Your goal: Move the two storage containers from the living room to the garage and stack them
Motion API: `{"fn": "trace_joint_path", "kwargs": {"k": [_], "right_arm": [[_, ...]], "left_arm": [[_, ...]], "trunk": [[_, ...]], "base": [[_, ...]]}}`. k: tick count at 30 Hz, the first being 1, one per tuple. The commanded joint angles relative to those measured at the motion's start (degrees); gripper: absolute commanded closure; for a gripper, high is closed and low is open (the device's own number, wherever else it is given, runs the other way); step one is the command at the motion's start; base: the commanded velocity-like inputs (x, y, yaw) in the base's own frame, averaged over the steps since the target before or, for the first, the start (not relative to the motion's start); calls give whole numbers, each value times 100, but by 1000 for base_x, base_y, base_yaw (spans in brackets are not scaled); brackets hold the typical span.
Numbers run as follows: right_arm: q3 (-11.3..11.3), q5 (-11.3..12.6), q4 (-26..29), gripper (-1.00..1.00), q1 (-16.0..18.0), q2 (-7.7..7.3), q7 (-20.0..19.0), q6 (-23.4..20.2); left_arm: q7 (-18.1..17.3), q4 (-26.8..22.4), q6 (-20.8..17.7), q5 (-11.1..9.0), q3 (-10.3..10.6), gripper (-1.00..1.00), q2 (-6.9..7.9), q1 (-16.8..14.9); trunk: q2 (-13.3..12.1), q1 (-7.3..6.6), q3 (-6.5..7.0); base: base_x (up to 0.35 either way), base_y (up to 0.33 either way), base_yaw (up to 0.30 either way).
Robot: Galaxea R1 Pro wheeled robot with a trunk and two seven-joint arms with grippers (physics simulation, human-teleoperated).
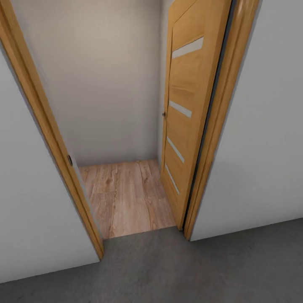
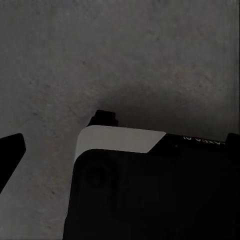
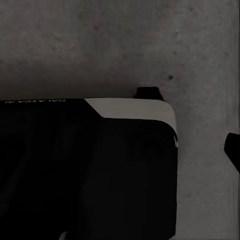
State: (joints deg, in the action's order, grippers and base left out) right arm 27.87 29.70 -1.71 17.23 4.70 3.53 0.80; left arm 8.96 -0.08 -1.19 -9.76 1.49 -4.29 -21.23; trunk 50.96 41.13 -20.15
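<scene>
Storage containers, the red-orange bins the task turns on, are not to be seen at this moment, so where they lie I cannot tell. The head view looks down through a doorway framed in honey-coloured wood [image 1: 46,139], its matching door with pale glass slats [image 1: 185,122] swung inward against the right-hand wall. Beyond the sill runs a short stretch of light wood plank flooring [image 1: 126,193] ending at a plain pale wall [image 1: 101,75]. On the near side lies the dark grey speckled concrete floor [image 1: 176,269] — the garage's kind of surface — so the robot appears to stand on the garage side facing into the house, probably bound for the living room to fetch a bin.

Both wrist views look down at that same concrete [image 2: 125,55], with the robot's black-and-white base [image 2: 150,190] beneath; the arms seem to hang low at the sides, a sensible carriage for a narrow opening. Dark slivers at the picture edges may be fingertips, but whether either gripper is open or closed I cannot tell.
</scene>
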Motion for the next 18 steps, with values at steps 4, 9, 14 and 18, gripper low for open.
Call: {"fn": "trace_joint_path", "kwargs": {"k": [4,9,14,18], "right_arm": [[49,45,-14,-100,8,5,7,8],[51,46,-14,-100,8,11,21,8],[51,32,-14,-100,8,16,38,8],[51,20,-14,-100,7,12,35,3]], "left_arm": [[18,-1,-13,-43,18,-100,-1,-4],[18,-1,-13,-48,18,-100,1,-4],[18,-1,-13,-51,18,-100,6,-4],[18,-1,-13,-52,18,-100,7,-4]], "trunk": [[4,3,-6],[4,3,-6],[4,3,-6],[4,3,-6]], "base": [[261,-161,0],[262,-158,0],[262,-123,90],[263,-109,238]]}}
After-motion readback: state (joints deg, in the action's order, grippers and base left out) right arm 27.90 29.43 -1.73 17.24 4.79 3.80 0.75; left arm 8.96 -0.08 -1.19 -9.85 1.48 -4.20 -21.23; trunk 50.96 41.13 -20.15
